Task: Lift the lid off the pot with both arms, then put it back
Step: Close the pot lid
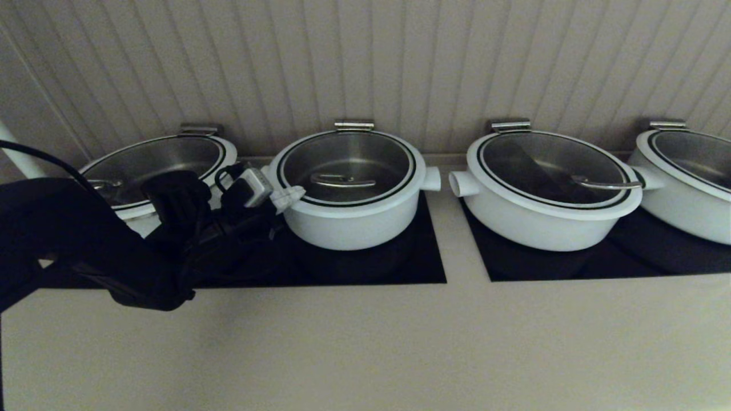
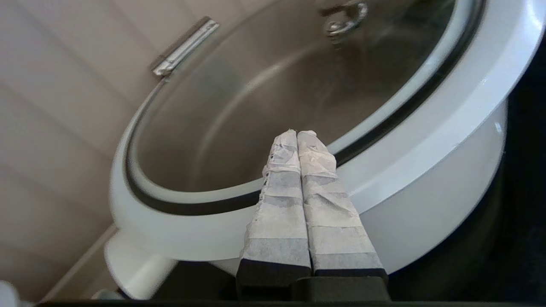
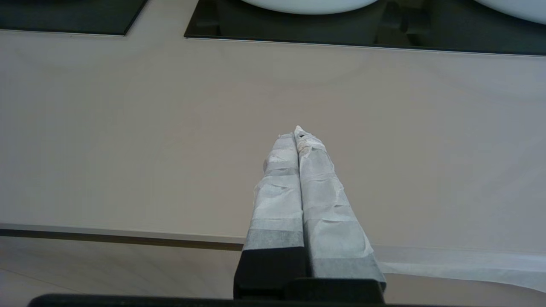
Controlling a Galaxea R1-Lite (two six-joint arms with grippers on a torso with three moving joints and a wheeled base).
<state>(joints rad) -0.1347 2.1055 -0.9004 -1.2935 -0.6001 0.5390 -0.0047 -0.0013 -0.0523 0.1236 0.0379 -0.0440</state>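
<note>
The pot (image 1: 354, 225) is the deeper white one, second from the left, on a black cooktop. The lid (image 1: 348, 160), glass with a steel bar handle (image 1: 342, 181), sits closed on it. My left gripper (image 1: 294, 196) is shut and empty, with its taped tips at the pot's left rim. In the left wrist view the shut gripper (image 2: 297, 134) lies over the pot's white rim (image 2: 426, 140), at the edge of the lid (image 2: 256, 94). My right gripper (image 3: 297, 133) is out of the head view. It is shut and empty, low over the beige counter near its front edge.
Wider white pots with glass lids stand at the left (image 1: 154, 162), right (image 1: 548, 194) and far right (image 1: 691, 177). Two black cooktops (image 1: 422, 262) are set in the beige counter (image 1: 365, 342). A panelled wall stands close behind.
</note>
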